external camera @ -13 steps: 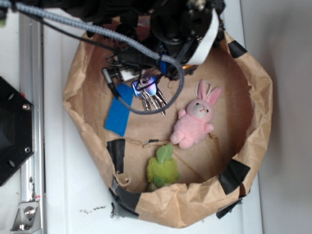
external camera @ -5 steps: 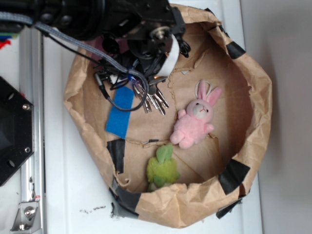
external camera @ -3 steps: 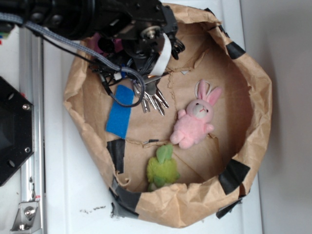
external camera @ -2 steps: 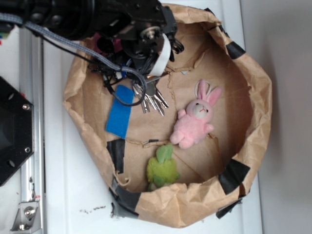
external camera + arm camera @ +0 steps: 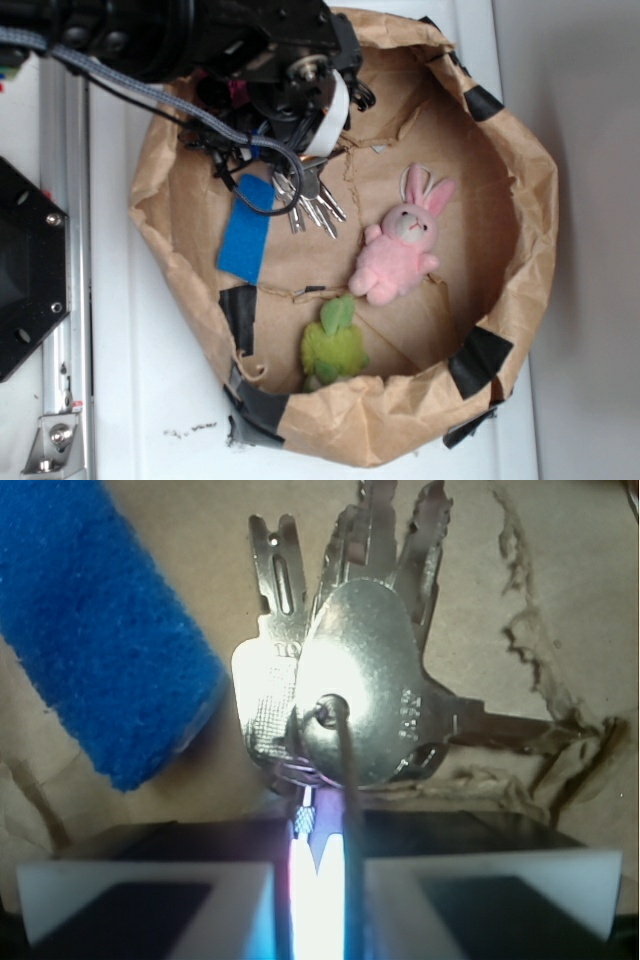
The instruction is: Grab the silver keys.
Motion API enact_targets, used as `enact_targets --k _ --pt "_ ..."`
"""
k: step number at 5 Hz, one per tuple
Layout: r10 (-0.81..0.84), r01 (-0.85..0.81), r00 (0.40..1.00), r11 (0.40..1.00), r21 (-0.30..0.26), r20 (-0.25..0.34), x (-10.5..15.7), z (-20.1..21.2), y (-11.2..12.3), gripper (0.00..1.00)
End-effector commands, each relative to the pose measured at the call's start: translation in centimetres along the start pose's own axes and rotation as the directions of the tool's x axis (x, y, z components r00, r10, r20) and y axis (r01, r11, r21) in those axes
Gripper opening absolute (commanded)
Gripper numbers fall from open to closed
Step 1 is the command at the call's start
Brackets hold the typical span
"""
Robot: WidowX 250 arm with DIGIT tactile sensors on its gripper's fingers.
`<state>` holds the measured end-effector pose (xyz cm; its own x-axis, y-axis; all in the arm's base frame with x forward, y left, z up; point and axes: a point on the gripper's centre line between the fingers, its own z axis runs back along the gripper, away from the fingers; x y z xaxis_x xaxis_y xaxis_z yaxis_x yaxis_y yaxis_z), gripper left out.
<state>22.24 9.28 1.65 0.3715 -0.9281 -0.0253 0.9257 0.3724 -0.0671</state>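
The silver keys (image 5: 312, 206) lie fanned on the brown paper floor of the bag, just below the black arm. In the wrist view the silver keys (image 5: 350, 695) spread out ahead of me, and their thin wire ring runs back into the narrow gap between my white fingers (image 5: 150, 900). My gripper (image 5: 320, 875) is shut on that ring. From outside, the gripper (image 5: 288, 168) is mostly hidden under the arm and its cable.
A flat blue rectangle (image 5: 246, 230) lies left of the keys, close beside them (image 5: 100, 630). A pink bunny (image 5: 400, 250) and a green plush toy (image 5: 335, 345) sit further down inside. The crumpled bag wall (image 5: 525, 180) rings everything. A black block (image 5: 25, 270) stands outside at the left.
The arm moved lower into the bag and then settled. The keys stayed almost where they were; in the last half second almost nothing moves.
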Motion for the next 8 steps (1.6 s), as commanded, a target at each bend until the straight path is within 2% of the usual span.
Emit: enact_targets --k 1,2,3,4,5,6,7,8 --pt "0.008 -0.007 0.998 1.0 -0.018 0.067 1.4 6.5 -0.3 0.0" --pt "0.094 -0.073 0.972 0.992 -0.104 0.216 3.6 11.8 2.7 0.0" --pt "0.055 -0.047 0.948 0.998 -0.034 0.312 4.9 17.3 2.4 0.0" --pt "0.026 -0.027 0.966 1.0 0.001 0.257 5.6 16.8 1.8 0.0" --pt "-0.002 0.003 0.973 1.0 -0.007 0.229 5.8 15.7 1.1 0.0" --pt "-0.056 0.057 0.972 0.998 0.002 0.23 6.0 15.8 -0.1 0.0" --pt "-0.041 0.044 0.971 0.999 -0.007 0.236 6.0 15.7 0.1 0.0" --pt "-0.041 0.039 0.971 0.999 0.012 0.236 6.1 15.6 0.2 0.0"
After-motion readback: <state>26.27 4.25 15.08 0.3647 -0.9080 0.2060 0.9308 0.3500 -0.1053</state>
